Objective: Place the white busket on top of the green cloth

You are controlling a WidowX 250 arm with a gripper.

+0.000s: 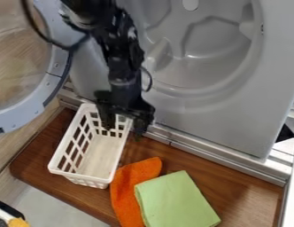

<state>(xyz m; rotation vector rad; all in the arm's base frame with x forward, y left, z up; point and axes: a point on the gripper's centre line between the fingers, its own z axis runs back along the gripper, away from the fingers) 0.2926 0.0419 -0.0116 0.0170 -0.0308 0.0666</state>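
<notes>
Brown board (238,195); oblong white basket (99,157), open-topped; rows of rectangular holes.

The hand (123,129) hides part of the white basket's (78,176) rim; below the hand, the view's bottom edge crops the orange cloth (133,181) and green cloth (176,201).

On the board (31,165), the basket (90,155) stands at the left, its length running from the near left towards the far right. To the right of its near end lies one cloth (133,181), just beside it; a second cloth (176,199) lies right of the first, against its edge. Behind the board runs a rail (223,160), and behind that stands the machine (264,102), its door (26,111) to the left.
</notes>
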